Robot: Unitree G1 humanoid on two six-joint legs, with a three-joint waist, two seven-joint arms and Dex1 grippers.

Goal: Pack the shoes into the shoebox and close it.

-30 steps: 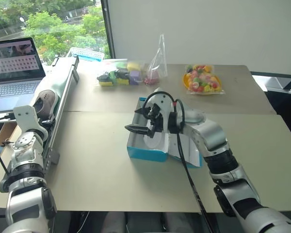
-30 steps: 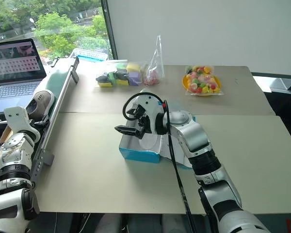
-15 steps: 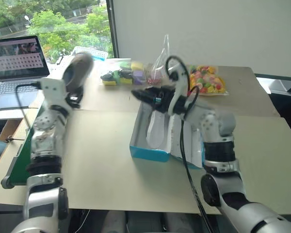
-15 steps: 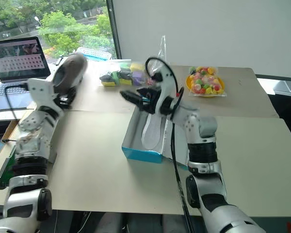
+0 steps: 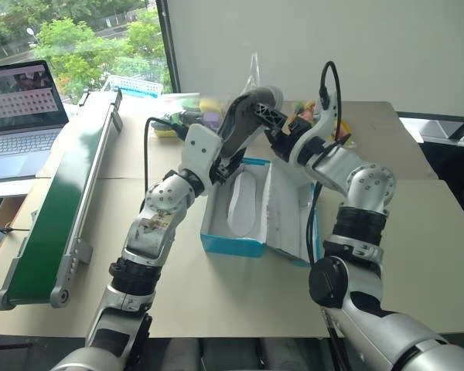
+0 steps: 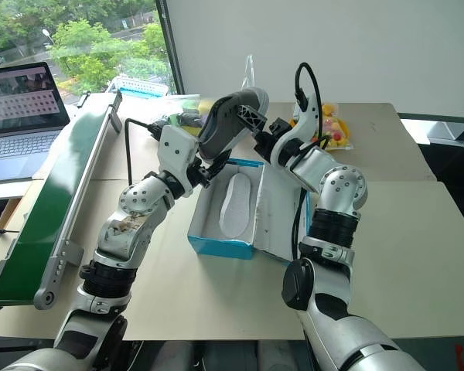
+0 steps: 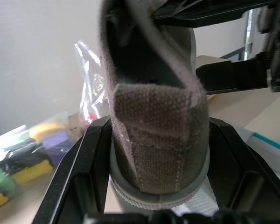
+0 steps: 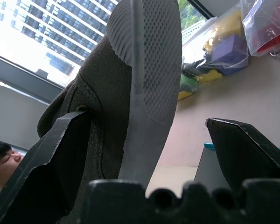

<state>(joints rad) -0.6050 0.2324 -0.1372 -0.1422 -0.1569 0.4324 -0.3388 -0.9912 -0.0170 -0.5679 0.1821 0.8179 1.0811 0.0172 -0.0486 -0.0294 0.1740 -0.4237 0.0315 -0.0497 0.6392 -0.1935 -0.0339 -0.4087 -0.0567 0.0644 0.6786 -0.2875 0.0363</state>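
A grey-brown shoe (image 5: 245,114) hangs tilted above the open blue shoebox (image 5: 238,244), toe up and away from me. My left gripper (image 7: 158,125) is shut on its heel. At the toe end my right gripper (image 8: 149,121) stands open with its fingers on either side: one finger lies against the upper, the other stands clear of the pale sole. The other shoe (image 5: 241,202) lies sole-up inside the box. The white lid flap (image 5: 288,220) lies open to the right.
A long green conveyor belt (image 5: 62,174) runs along the table's left side, with a laptop (image 5: 19,116) beyond it. Clear bags of coloured items (image 6: 187,116) and sweets (image 6: 334,127) lie at the back of the table. A person's head (image 8: 1,158) appears in the right wrist view.
My left arm has swung right from the conveyor, carrying the shoe over the box. My right gripper has risen out of the box, rolled, and come around the shoe's toe.
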